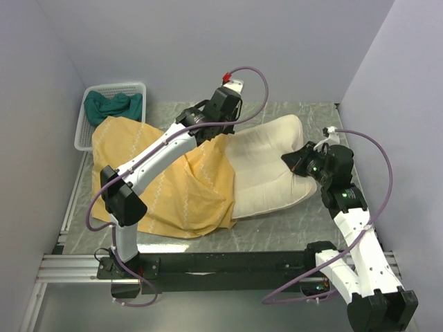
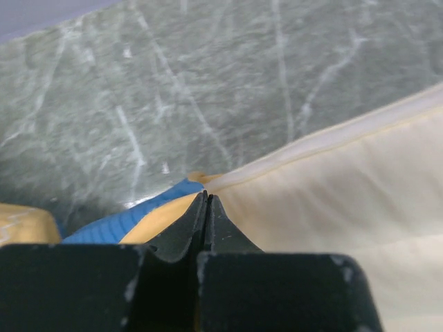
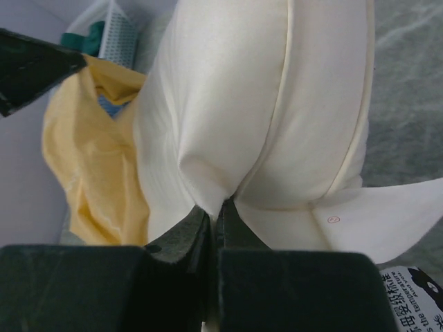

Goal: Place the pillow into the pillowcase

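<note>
Right gripper [image 3: 216,207] first, since it sits closest to the bases: its fingers are pressed together on a gathered fold of the pillow [image 3: 235,104], at the middle of that pillow's right-hand end. From the overhead view, the cream cushion bulges into two lobes on either side of that pinch, one toward me and one away.

From there the pillow's long axis runs leftward across the table [image 1: 304,111], toward the pillowcase [image 1: 180,187]. The case lies spread to the left of the grip, mustard-yellow side showing. Its mouth is draped over the pillow's left end, so I judge that part of the pillow is in while the larger right half lies bare. That is the relation I care about. The case lies straight along the pillow's length from the right arm, so feeding it means pushing leftward along that axis.

Farther out, the left gripper [image 2: 206,200] reaches over the case to its far edge. Its fingers are together right where the blue-and-yellow hem meets the pillow's seam. I cannot see cloth between them, so I cannot say the hem is caught.

Beyond, in the far left corner, a white basket [image 1: 118,85] holds a green cloth [image 1: 111,105].
</note>
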You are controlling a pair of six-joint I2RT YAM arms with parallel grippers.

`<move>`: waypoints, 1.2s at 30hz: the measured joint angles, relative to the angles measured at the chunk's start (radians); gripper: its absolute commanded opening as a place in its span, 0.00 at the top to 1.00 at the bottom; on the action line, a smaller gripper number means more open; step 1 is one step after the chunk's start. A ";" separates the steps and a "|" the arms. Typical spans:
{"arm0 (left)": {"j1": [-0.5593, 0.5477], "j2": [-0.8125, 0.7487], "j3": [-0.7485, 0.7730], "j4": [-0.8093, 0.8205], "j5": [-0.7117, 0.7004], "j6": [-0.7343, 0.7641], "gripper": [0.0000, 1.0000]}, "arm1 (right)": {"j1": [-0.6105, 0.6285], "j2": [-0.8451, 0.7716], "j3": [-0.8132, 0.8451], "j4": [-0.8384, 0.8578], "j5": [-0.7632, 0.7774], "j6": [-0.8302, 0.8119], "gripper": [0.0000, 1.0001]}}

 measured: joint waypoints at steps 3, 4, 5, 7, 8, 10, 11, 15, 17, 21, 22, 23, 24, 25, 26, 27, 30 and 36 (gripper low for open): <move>-0.006 0.001 0.019 0.006 0.076 0.006 0.99 | -0.004 -0.020 0.006 0.006 -0.032 0.019 1.00; -0.010 0.001 0.019 0.021 0.104 0.007 0.99 | -0.012 -0.026 0.010 0.003 -0.043 0.023 1.00; -0.019 0.000 0.020 0.044 0.140 0.007 0.99 | -0.027 -0.031 0.020 -0.002 -0.058 0.028 1.00; -0.040 0.000 0.025 0.069 0.203 0.006 0.99 | -0.063 -0.023 0.035 0.004 -0.088 0.045 1.00; -0.050 0.000 0.032 0.075 0.227 0.006 0.99 | -0.082 -0.010 0.041 0.016 -0.101 0.053 1.00; -0.074 0.000 0.064 0.081 0.276 0.004 0.99 | -0.101 0.018 0.040 0.044 -0.094 0.060 1.00; -0.081 0.000 0.080 0.082 0.288 0.003 0.99 | -0.112 0.040 0.032 0.065 -0.086 0.063 1.00; -0.086 0.006 0.134 0.093 0.286 -0.005 0.82 | -0.187 0.115 -0.073 0.144 -0.058 0.077 1.00; -0.088 0.035 0.182 0.093 0.255 -0.018 0.65 | -0.217 0.153 -0.135 0.150 -0.047 0.082 1.00; -0.098 0.071 0.201 0.097 0.186 -0.045 0.36 | -0.236 0.222 -0.201 0.144 -0.032 0.091 1.00; -0.101 0.069 0.182 0.098 0.170 -0.051 0.31 | -0.238 0.239 -0.206 0.142 -0.030 0.095 1.00; -0.104 0.064 0.159 0.097 0.150 -0.058 0.30 | -0.240 0.251 -0.209 0.147 -0.030 0.098 1.00; -0.107 0.059 0.141 0.095 0.131 -0.059 0.29 | -0.240 0.259 -0.209 0.153 -0.030 0.099 1.00; -0.116 0.044 0.096 0.100 0.093 -0.065 0.28 | -0.240 0.268 -0.209 0.167 -0.032 0.100 1.00; -0.124 0.029 0.062 0.088 0.068 -0.066 0.28 | -0.240 0.273 -0.209 0.178 -0.034 0.102 1.00; -0.138 0.006 0.012 0.076 0.027 -0.068 0.28 | -0.240 0.278 -0.209 0.188 -0.035 0.103 1.00; -0.217 -0.085 -0.159 0.019 -0.108 -0.100 0.28 | -0.240 0.287 -0.209 0.212 -0.042 0.105 1.00; -0.489 -0.287 -0.514 -0.101 -0.234 -0.282 0.36 | -0.240 0.290 -0.209 0.221 -0.046 0.105 1.00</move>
